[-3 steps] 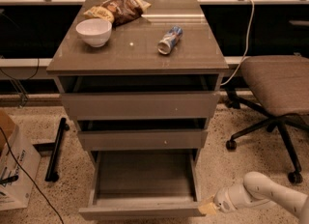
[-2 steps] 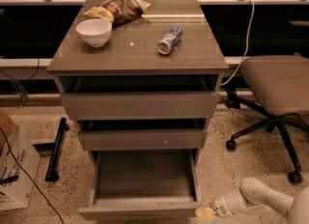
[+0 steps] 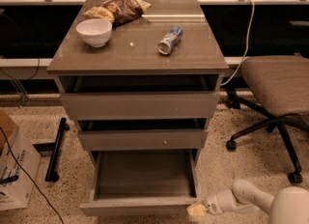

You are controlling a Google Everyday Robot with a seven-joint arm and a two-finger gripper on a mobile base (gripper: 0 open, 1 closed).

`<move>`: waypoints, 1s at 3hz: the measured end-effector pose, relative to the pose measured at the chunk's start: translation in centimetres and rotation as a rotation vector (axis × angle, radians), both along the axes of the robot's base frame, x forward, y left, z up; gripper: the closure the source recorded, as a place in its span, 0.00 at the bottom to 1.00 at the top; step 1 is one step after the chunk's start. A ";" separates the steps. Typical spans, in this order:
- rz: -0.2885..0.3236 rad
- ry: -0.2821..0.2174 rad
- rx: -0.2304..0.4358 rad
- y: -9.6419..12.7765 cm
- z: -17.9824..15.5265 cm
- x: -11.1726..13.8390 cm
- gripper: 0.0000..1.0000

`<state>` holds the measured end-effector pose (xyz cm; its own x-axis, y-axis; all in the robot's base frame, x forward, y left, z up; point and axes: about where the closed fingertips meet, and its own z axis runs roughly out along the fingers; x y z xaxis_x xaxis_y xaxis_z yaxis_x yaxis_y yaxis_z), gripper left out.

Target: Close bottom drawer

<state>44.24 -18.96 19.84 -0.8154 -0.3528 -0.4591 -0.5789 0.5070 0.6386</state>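
Grey-brown three-drawer cabinet (image 3: 135, 56) seen from above, its bottom drawer (image 3: 140, 206) pulled out, the robot's gripper (image 3: 195, 211) beside it.

The bottom drawer sits at 6 o'clock, wide open, with its shallow tray bare. The middle drawer (image 3: 142, 139) and top drawer (image 3: 140, 105) above it stand slightly ajar. The gripper, yellow-tipped on a white arm, comes in at 5 o'clock, just beside the open drawer's front right corner; whether it is wide or narrow cannot be told. On the cabinet top are a white bowl (image 3: 94, 31) at 11 o'clock, a crumpled snack bag (image 3: 118, 9) behind it and a can (image 3: 170, 40) lying on its side at 12 o'clock. An office chair (image 3: 277, 80) stands at 3 o'clock.
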 end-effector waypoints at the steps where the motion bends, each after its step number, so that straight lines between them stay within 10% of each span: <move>1: 0.001 -0.005 -0.005 0.4 -0.3 0.2 1.00; 3: 0.021 -0.029 0.027 2.6 -1.1 1.5 1.00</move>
<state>45.78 -16.39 18.77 -0.7941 -0.3574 -0.4916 -0.6077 0.4772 0.6348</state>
